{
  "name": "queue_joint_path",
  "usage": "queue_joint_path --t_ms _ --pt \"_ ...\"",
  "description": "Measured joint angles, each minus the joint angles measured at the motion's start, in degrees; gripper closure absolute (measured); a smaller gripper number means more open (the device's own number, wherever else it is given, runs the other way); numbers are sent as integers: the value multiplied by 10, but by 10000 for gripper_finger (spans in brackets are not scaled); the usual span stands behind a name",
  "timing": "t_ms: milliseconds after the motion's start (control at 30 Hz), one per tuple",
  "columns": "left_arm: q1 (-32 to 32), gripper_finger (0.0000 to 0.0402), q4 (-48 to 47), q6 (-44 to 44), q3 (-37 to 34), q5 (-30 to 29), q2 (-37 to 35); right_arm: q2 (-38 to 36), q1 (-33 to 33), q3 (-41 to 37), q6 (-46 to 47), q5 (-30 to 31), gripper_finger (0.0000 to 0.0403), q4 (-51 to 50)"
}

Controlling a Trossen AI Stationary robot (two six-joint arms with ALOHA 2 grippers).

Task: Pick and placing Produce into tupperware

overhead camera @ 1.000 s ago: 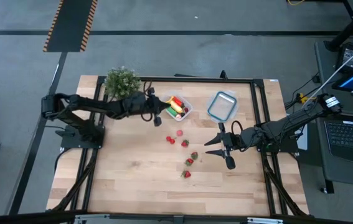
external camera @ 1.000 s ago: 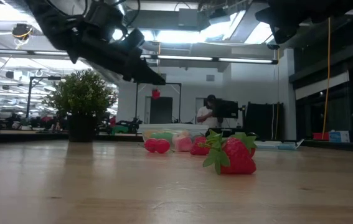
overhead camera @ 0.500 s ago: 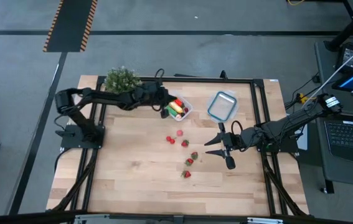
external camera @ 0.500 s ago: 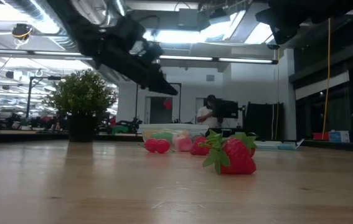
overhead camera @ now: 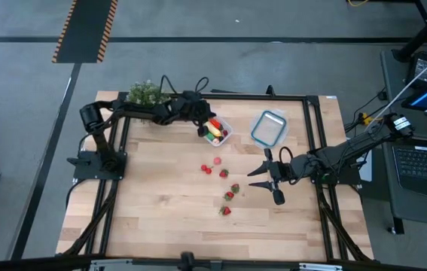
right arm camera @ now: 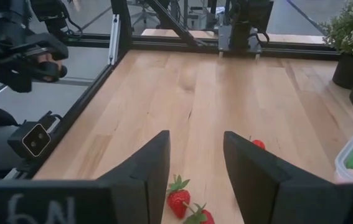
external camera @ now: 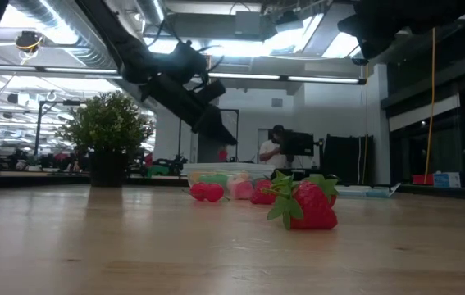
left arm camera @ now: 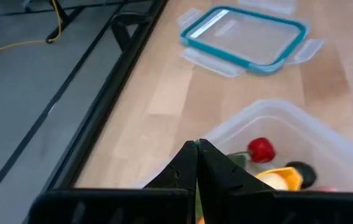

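The clear tupperware (overhead camera: 215,130) stands at the table's far middle and holds a yellow banana (left arm camera: 280,179), a green piece and a red piece (left arm camera: 261,149). My left gripper (overhead camera: 202,131) hovers above its left rim, shut on a small red produce piece (external camera: 222,153). Several strawberries (overhead camera: 228,192) lie on the wood in the middle; the nearest one (external camera: 307,205) rests on its side. My right gripper (overhead camera: 252,179) hangs open to the right of them, clear of the table, and touches nothing. My left gripper pinches a thin green part (left arm camera: 196,186) of the piece between its two fingertips. The fingers slant down from the table's left toward the tupperware. The red body hangs just below the fingertips, clear of the container and the table.
A clear lid with a blue rim (overhead camera: 269,127) lies flat to the right of the tupperware. A potted green plant (overhead camera: 145,94) stands at the far left corner. A black frame rail (left arm camera: 111,81) runs along the table's far edge. Bare wood lies toward the near edge.
My left gripper, still shut, has swung toward the table's right and far edge and sunk a little, carrying the red piece from left of the tupperware to above its left rim. The arm has stretched out past the plant.
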Motion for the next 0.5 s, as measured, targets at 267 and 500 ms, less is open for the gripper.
queue_joint_path --t_ms 267,500 --pt "28 401 -24 13 0 9 0 0 0 0 -15 0 251 -1" --pt "36 401 -20 19 0 25 15 0 0 0 -14 0 251 -1"
